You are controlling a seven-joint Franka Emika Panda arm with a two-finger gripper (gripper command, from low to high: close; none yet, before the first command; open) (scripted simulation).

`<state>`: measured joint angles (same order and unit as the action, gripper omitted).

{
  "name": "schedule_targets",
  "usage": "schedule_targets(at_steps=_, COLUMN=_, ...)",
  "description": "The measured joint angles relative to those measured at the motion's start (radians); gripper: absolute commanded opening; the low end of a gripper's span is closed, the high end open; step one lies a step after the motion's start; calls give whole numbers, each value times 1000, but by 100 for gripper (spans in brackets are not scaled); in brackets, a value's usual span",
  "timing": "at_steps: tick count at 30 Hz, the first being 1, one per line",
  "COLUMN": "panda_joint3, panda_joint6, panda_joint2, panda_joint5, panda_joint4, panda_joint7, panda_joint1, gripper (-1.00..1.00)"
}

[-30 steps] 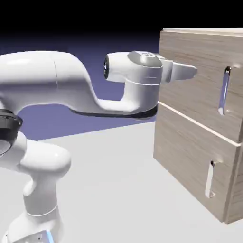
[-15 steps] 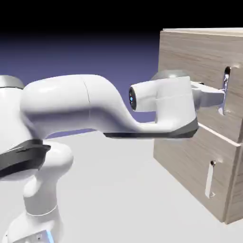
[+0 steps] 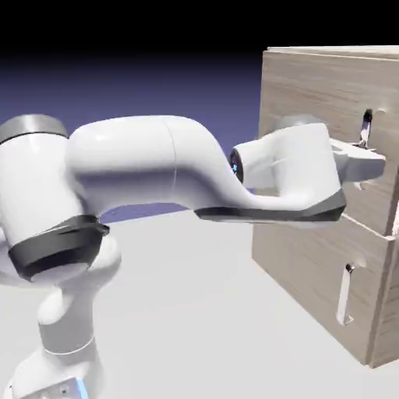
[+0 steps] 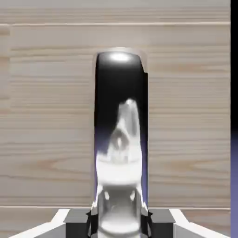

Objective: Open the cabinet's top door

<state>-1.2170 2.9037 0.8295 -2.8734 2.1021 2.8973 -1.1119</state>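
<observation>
1. At the exterior view's right, the cabinet (image 3: 327,203) is being shown standing on the pale table (image 3: 187,304), before a blue-violet backdrop.
2. Below the top door (image 3: 319,101), the shorter lower panel (image 3: 312,273) with its small handle (image 3: 344,294) is being left untouched.
3. Nothing is being seen between the arm (image 3: 156,164) and the door.
4. The gripper (image 4: 119,222) is being held clamped on the top door's silver handle (image 4: 120,158), which is standing out from the flat door front in the hand view.
</observation>
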Motion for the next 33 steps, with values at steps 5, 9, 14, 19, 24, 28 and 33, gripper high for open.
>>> schedule_targets(at_steps=5, panda_joint3=135, panda_joint6=-73, panda_joint2=-15, panda_joint5=72, panda_joint4=138, panda_joint7=0, panda_joint1=181, gripper=-100)
schedule_targets(at_steps=9, panda_joint3=252, panda_joint6=-122, panda_joint2=-17, panda_joint5=136, panda_joint4=238, panda_joint7=0, panda_joint1=326, gripper=-100)
schedule_targets(at_steps=14, panda_joint3=409, panda_joint6=-173, panda_joint2=-2, panda_joint5=230, panda_joint4=355, panda_joint7=-7, panda_joint1=507, gripper=-100)
schedule_targets(at_steps=19, panda_joint3=577, panda_joint6=-201, panda_joint2=18, panda_joint5=325, panda_joint4=453, panda_joint7=0, panda_joint1=689, gripper=-100)
schedule_targets(at_steps=24, panda_joint3=754, panda_joint6=-209, panda_joint2=59, panda_joint5=440, panda_joint4=542, panda_joint7=0, panda_joint1=870, gripper=-100)
schedule_targets(at_steps=28, panda_joint3=898, panda_joint6=-195, panda_joint2=101, panda_joint5=539, panda_joint4=600, panda_joint7=0, panda_joint1=1014, gripper=-100)
schedule_targets(at_steps=33, panda_joint3=1066, panda_joint6=-176, panda_joint2=194, panda_joint5=717, panda_joint4=678, panda_joint7=-53, panda_joint1=1170, gripper=-100)
